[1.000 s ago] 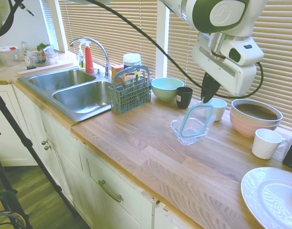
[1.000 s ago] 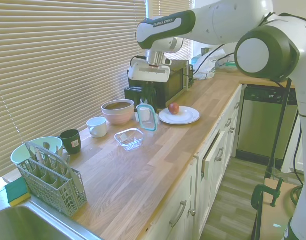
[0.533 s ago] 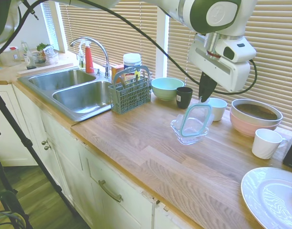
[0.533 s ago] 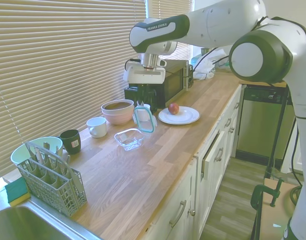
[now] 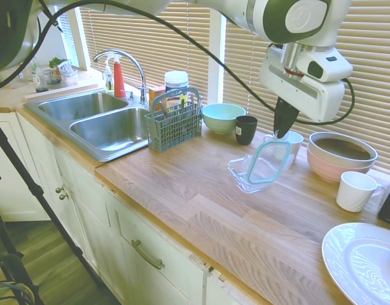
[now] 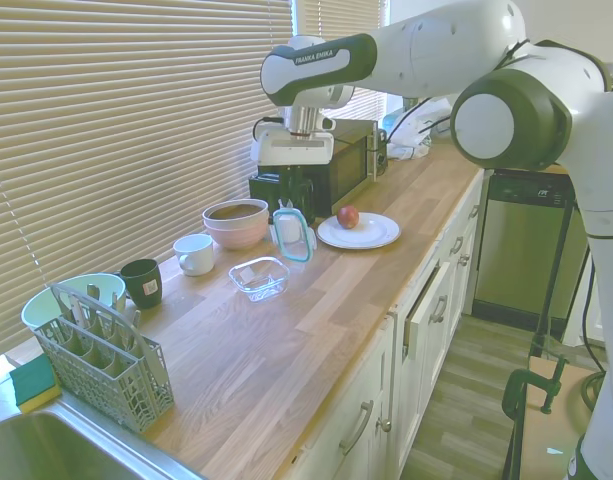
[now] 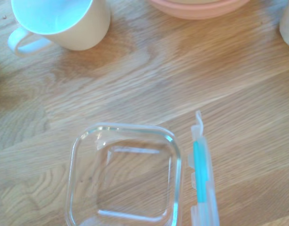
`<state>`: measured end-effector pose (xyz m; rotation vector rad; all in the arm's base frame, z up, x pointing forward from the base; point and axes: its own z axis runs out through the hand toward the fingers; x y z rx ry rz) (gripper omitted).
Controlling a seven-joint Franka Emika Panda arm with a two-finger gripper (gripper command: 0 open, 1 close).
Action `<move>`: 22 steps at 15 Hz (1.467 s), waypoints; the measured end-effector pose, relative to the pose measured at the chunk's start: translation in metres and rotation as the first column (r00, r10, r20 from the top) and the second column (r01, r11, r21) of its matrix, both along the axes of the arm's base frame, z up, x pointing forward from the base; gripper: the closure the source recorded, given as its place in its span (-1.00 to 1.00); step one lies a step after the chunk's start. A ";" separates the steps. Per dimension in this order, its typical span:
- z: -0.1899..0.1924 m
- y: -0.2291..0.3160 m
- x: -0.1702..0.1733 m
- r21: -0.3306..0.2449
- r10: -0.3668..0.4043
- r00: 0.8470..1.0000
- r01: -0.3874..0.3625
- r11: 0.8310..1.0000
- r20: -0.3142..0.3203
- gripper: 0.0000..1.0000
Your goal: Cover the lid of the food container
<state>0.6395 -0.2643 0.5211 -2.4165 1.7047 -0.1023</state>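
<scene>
The food container (image 5: 250, 176) is a small clear square dish standing open on the wooden counter, also seen in the second exterior view (image 6: 258, 277) and from above in the wrist view (image 7: 125, 179). My gripper (image 5: 283, 131) (image 6: 296, 203) is shut on the top edge of the lid (image 5: 269, 162). The clear lid with its teal rim (image 6: 295, 234) hangs nearly upright, just above the container's side that faces the pink bowl. It appears edge-on in the wrist view (image 7: 201, 179), beside the container.
Close behind the container stand a white mug (image 5: 292, 143), a dark mug (image 5: 245, 129), a mint bowl (image 5: 222, 117) and a pink bowl (image 5: 341, 155). A white cup (image 5: 355, 190) and plate (image 5: 360, 260) lie right; a cutlery basket (image 5: 174, 121) and sink (image 5: 105, 121) lie left.
The gripper with the lid swung slightly toward the sink side, then back toward the pink bowl. The lid stays upright over the container's edge; the container has not moved.
</scene>
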 end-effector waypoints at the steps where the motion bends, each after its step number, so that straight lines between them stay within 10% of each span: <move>1: 0.000 0.000 0.002 -0.003 0.002 1.000 -0.002 1.000 0.001 1.00; 22: -0.026 0.093 0.060 -0.106 0.073 0.995 -0.079 0.991 -0.064 1.00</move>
